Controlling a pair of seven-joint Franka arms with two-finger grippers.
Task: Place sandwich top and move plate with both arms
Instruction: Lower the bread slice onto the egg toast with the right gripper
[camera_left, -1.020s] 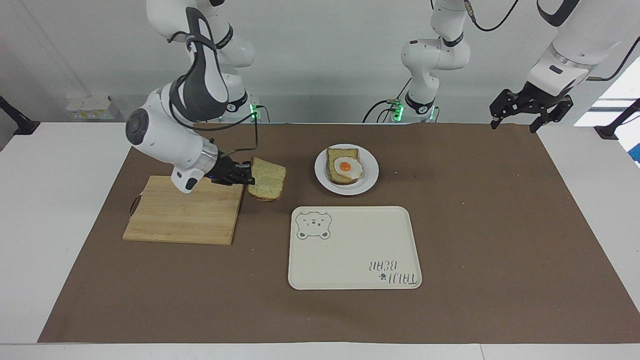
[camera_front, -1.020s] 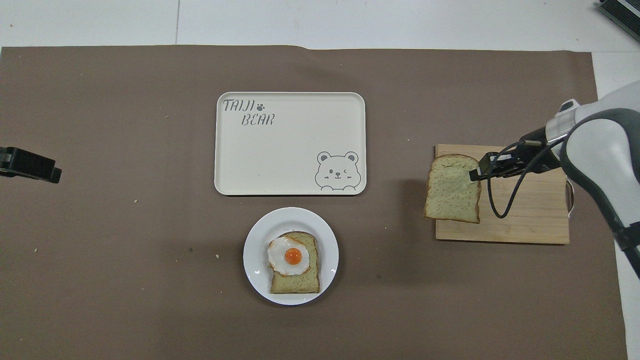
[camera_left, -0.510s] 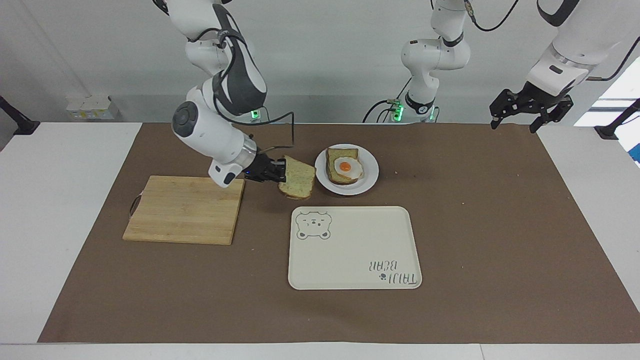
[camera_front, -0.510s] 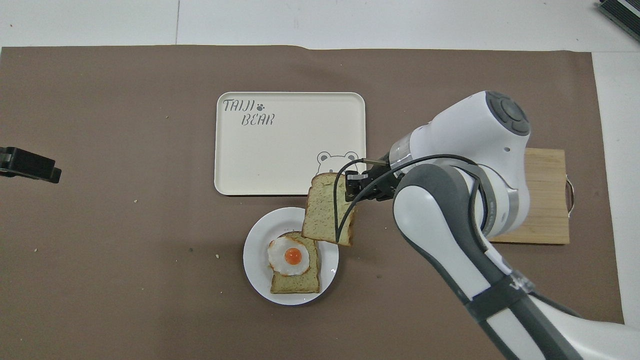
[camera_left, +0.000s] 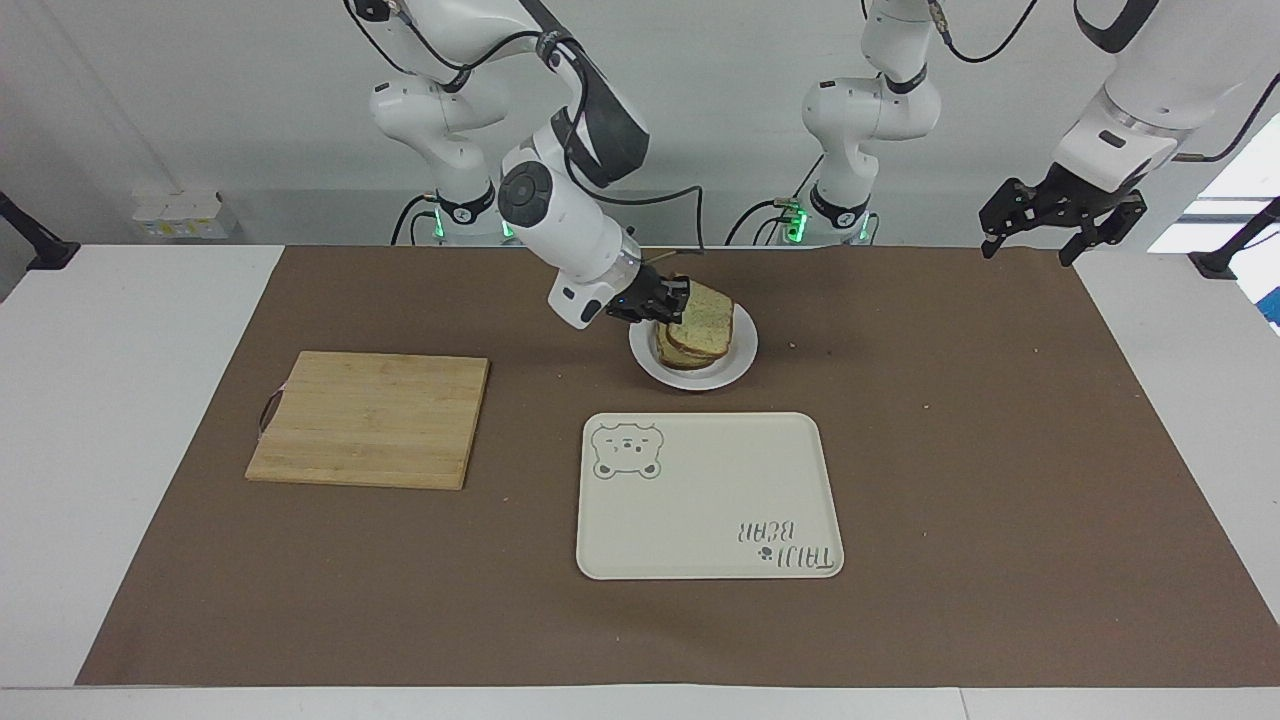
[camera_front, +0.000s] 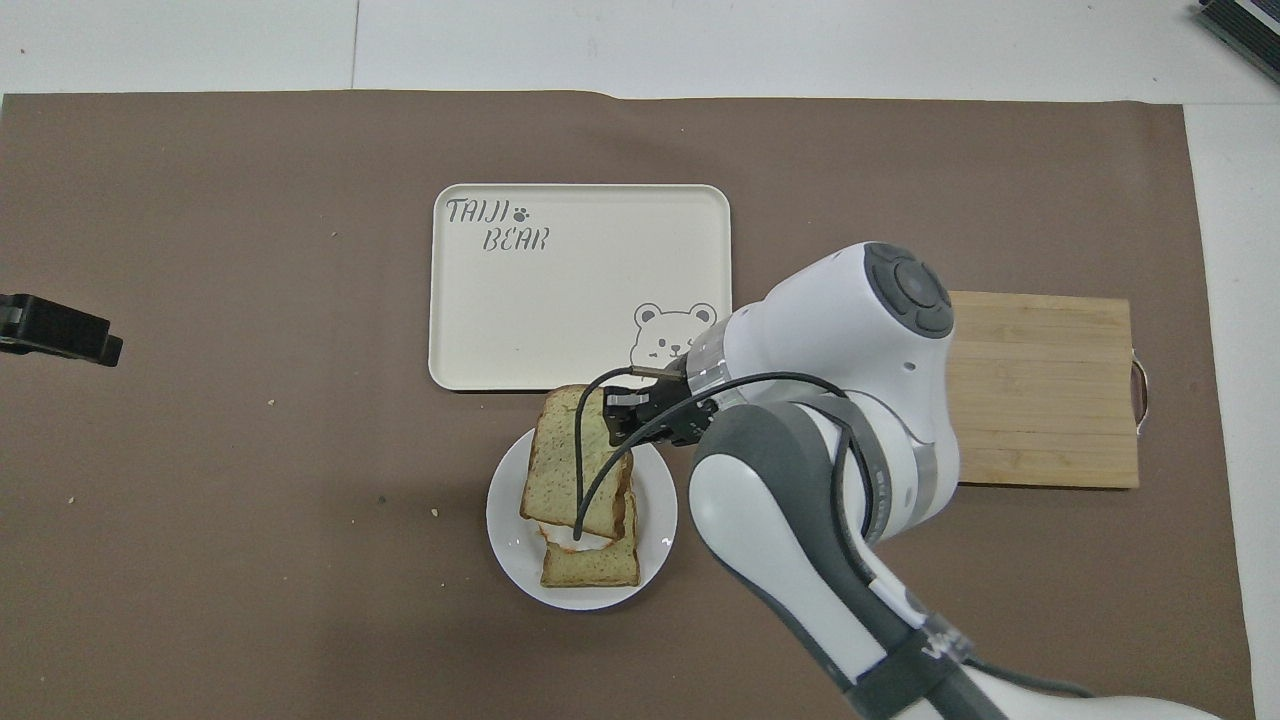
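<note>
My right gripper (camera_left: 674, 300) is shut on one edge of the sandwich top (camera_left: 706, 318), a bare bread slice (camera_front: 566, 462). The slice hangs tilted just over the plate (camera_left: 738, 362), covering most of the egg-topped bread slice (camera_left: 683, 357) lying there. I cannot tell whether the two slices touch. From overhead, the lower slice (camera_front: 592, 568) and a bit of egg white peek out below the top, on the white plate (camera_front: 508, 545). My left gripper (camera_left: 1035, 240) waits open and empty in the air over the left arm's end of the table; overhead only its tip (camera_front: 60, 330) shows.
A wooden cutting board (camera_left: 370, 418) lies bare toward the right arm's end of the table. A cream bear tray (camera_left: 710, 495) lies farther from the robots than the plate. Overhead, the right arm covers part of the board (camera_front: 1040, 390) and a corner of the tray (camera_front: 580, 285).
My right gripper has carried the sandwich top from the cutting board's edge across to over the plate. The egg is now nearly covered. The left arm has not moved.
</note>
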